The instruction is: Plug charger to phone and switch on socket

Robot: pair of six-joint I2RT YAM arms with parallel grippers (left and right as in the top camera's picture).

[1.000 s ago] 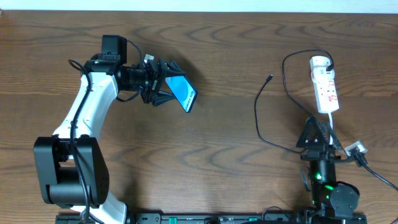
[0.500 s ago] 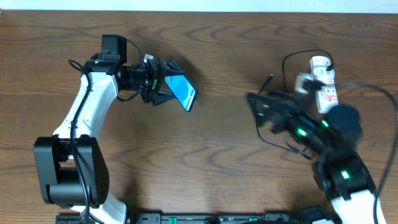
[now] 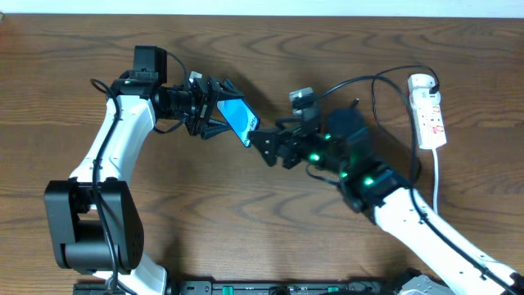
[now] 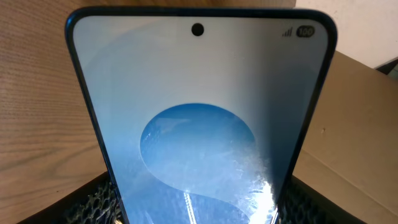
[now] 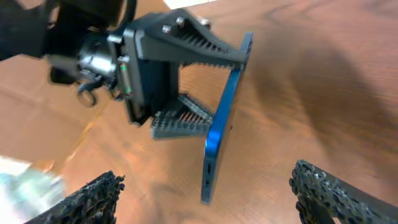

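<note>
Two arms meet near the middle of the wooden table (image 3: 246,238). Your left gripper (image 3: 221,112) is clamped on the phone (image 3: 240,121), one finger on each long side edge. It holds the phone tilted, with the bright blue screen facing up and back towards your left arm. In the left wrist view the screen fills almost everything: a pale ground, a blue oval and a small camera hole near the top edge.

Your right gripper (image 3: 260,147) sits just to the right of the phone's lower corner, with its jaws spread wide apart. In the right wrist view its two fingers (image 5: 339,190) show at the bottom corners. The phone stands edge-on between and beyond them, its thin blue rim towards the camera. The phone's lower end does not touch the wood.

Most of the charger (image 3: 374,90) lies on the table right of centre, partly hidden behind your right arm. Its black cable curves towards the far end of the socket (image 3: 430,123). That white strip lies at the far right, well apart from the phone, and its white cord (image 3: 436,168) trails towards the near edge.
</note>
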